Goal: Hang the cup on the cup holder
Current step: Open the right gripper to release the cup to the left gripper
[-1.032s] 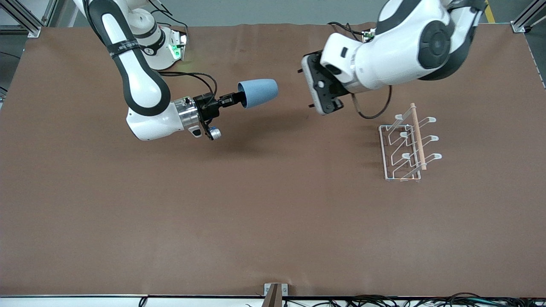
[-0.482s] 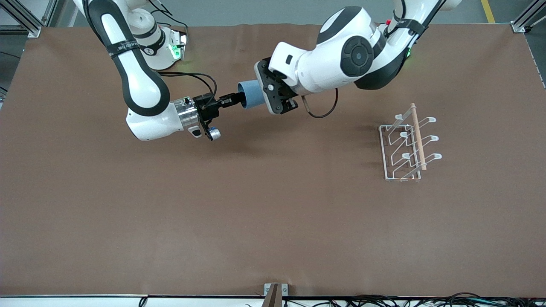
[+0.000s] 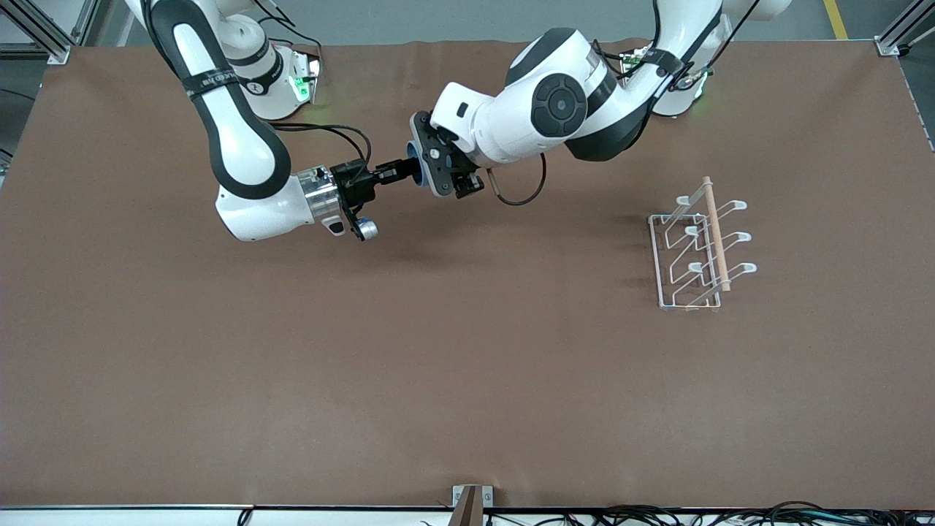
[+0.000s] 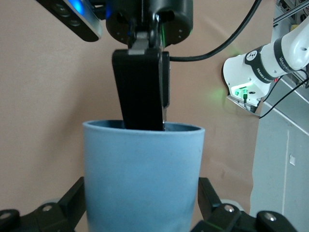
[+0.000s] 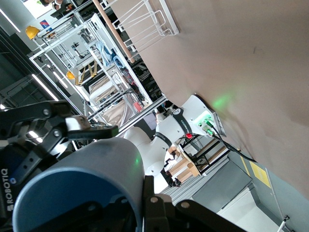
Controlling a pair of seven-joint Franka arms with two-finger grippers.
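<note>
Handover in mid-air, over the tabletop (image 3: 453, 365) near the robots' bases. The right end effector (image 3: 400, 172) held the cup (image 4: 143, 179) by its rim, one finger inside the mouth and one outside, pinched closed on the wall. The left end effector (image 3: 447, 174) sat around the cup's body; in the left wrist view its fingers (image 4: 72, 203) stood spread on either side of the cup and apparently not yet pressing it, so I judged it open. The cup holder (image 3: 694, 252) stood well apart, toward the left arm's end of the tabletop, all prongs empty. Risks, as judged: if the right end effector let go before the left one closed, the cup would drop and roll. The cup's taper could let it slide out of a light squeeze. Closing while the right finger was still inside could make the two arms pull against each other and twist the cup askew, spoiling its angle for a prong. Writing: "ROBOTIQ" read on the left end effector in the right wrist view; the arm-band lettering was not legible.
</note>
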